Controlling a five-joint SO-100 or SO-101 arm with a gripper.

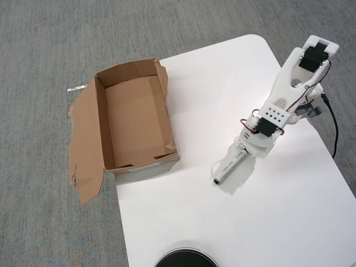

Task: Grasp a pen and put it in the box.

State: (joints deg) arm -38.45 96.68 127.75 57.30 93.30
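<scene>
The pen [227, 167] is a slim white marker with small black print and a dark tip at its lower left end. It lies slanted on the white table [289, 222], right of the box. Its upper right end is hidden under my gripper [240, 151]. The gripper points down over that end, with its jaws around or right at the pen. The white arm hides the jaws, so I cannot tell whether they grip it. The box [133, 119], brown cardboard with torn flaps, sits open and empty at the table's left edge, about a pen's length from the pen's tip.
The arm's base [311, 58] stands at the table's right edge, and a black cable [334, 130] runs down the right edge. A round black object [186, 258] shows at the bottom edge. Grey carpet [50, 50] surrounds the table.
</scene>
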